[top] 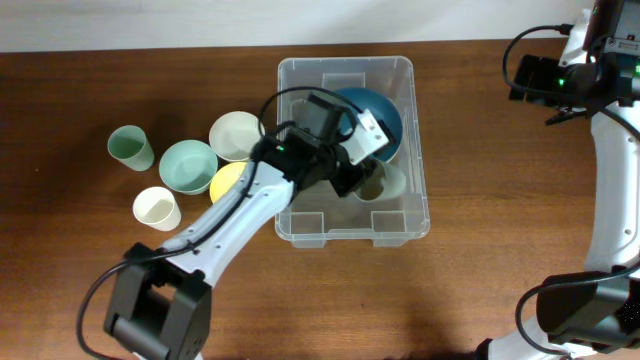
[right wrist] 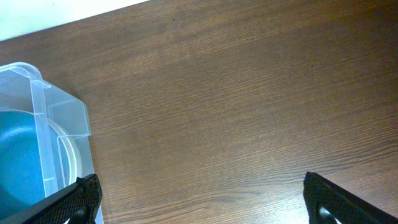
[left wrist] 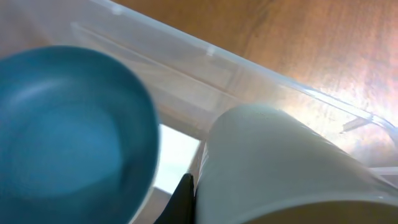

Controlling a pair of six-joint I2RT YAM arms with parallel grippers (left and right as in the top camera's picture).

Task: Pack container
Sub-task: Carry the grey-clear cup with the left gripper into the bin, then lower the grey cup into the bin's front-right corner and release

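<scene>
The clear container (top: 345,66) stands at the table's middle back. It holds a blue bowl (top: 388,112) at its far end. My left gripper (top: 356,176) is above the container, shut on a pale cup (top: 381,184). In the left wrist view the cup (left wrist: 280,162) fills the right side against one black finger, next to the blue bowl (left wrist: 68,137); the other finger is hidden. My right gripper (right wrist: 202,199) is open and empty over bare table to the right of the container (right wrist: 62,118).
Left of the container stand a green cup (top: 130,147), a green bowl (top: 187,165), a cream bowl (top: 235,134), a yellow bowl (top: 227,180) partly under my left arm, and a white cup (top: 157,208). The right arm is at the right edge.
</scene>
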